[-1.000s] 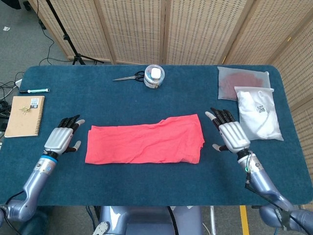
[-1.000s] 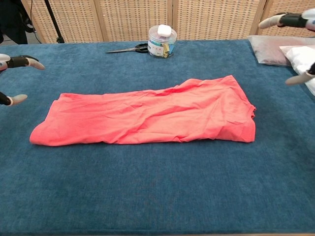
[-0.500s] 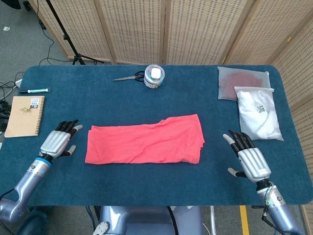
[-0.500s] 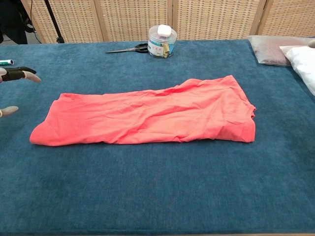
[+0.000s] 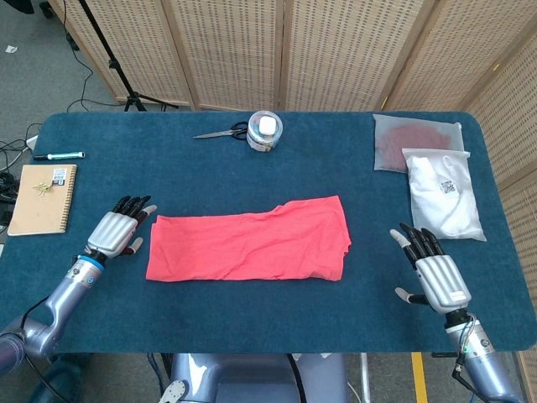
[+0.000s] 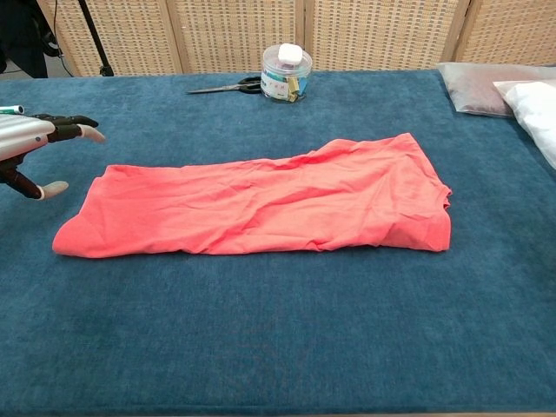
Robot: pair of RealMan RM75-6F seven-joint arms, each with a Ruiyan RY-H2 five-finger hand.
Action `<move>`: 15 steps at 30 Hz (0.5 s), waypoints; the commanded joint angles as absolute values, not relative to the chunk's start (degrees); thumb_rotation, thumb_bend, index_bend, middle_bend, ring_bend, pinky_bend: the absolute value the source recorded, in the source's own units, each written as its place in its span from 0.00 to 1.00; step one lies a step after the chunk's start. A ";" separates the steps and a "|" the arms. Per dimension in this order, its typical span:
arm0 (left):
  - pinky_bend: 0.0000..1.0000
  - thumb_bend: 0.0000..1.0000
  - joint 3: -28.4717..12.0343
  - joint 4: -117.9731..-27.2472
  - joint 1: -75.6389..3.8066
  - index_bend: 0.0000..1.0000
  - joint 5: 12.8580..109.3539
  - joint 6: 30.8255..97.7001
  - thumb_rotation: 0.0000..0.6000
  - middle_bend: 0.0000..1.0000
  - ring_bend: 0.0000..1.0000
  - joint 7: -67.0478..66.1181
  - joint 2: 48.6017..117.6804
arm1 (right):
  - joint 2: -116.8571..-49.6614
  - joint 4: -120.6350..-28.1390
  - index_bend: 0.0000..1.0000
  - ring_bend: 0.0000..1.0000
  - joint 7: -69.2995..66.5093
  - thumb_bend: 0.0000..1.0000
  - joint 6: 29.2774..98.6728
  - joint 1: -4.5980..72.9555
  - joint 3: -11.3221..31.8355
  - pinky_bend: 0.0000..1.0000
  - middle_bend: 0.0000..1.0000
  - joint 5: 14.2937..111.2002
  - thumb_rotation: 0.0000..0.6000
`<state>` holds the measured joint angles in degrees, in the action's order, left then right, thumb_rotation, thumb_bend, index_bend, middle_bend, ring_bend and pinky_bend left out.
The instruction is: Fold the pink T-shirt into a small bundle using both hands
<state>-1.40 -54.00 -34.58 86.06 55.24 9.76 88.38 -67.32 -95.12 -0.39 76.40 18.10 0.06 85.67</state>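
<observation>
The pink T-shirt (image 5: 250,240) lies flat near the middle of the blue surface (image 5: 252,168) as a long, wrinkled band running left to right, wider at its right end; in the chest view the shirt (image 6: 261,206) shows the same layout, with its left end rounded and its right edge straight. The left hand (image 5: 118,232) is positioned just beside the left end of the shirt, palm down, fingers spread apart and holding nothing; its fingertips do not touch the cloth. In the chest view this hand (image 6: 26,143) enters from the left edge, with fingers extended toward the shirt and thumb held lower, apart from them. The right hand (image 5: 431,273) is located well apart from the right edge of the shirt, near the front right corner of the surface, fingers spread and holding nothing; it does not appear in the chest view. At the far side of the surface, a pair of scissors (image 5: 222,132) lies just beside a round clear container (image 5: 265,131) with a white lid. At the far right, a clear bag with dark red contents (image 5: 417,142) is partly overlapped by a white bag (image 5: 442,193). At the left edge, a spiral notebook (image 5: 42,198) lies near a marker pen (image 5: 59,155)
</observation>
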 commanded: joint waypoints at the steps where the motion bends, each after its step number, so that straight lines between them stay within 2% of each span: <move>1: 0.00 0.34 -0.26 -49.18 -36.07 0.12 88.13 54.71 1.00 0.00 0.00 13.78 91.09 | -67.36 -95.10 0.00 0.00 -0.53 0.00 76.37 17.92 0.44 0.00 0.00 85.53 1.00; 4: 0.00 0.26 0.23 -46.64 -36.48 0.12 88.72 54.59 1.00 0.00 0.00 15.95 92.02 | -67.46 -94.98 0.00 0.00 -0.54 0.00 76.20 17.77 0.81 0.00 0.00 85.29 1.00; 6: 0.00 0.23 0.54 -45.48 -36.67 0.12 89.02 54.50 1.00 0.00 0.00 16.80 92.38 | -67.53 -94.92 0.00 0.00 -0.52 0.00 76.04 17.70 0.97 0.00 0.00 85.18 1.00; 15: 0.00 0.23 1.12 -42.97 -37.38 0.15 89.58 54.47 1.00 0.00 0.00 19.04 93.92 | -67.73 -94.93 0.00 0.00 -0.39 0.00 75.71 17.41 1.57 0.00 0.00 85.21 1.00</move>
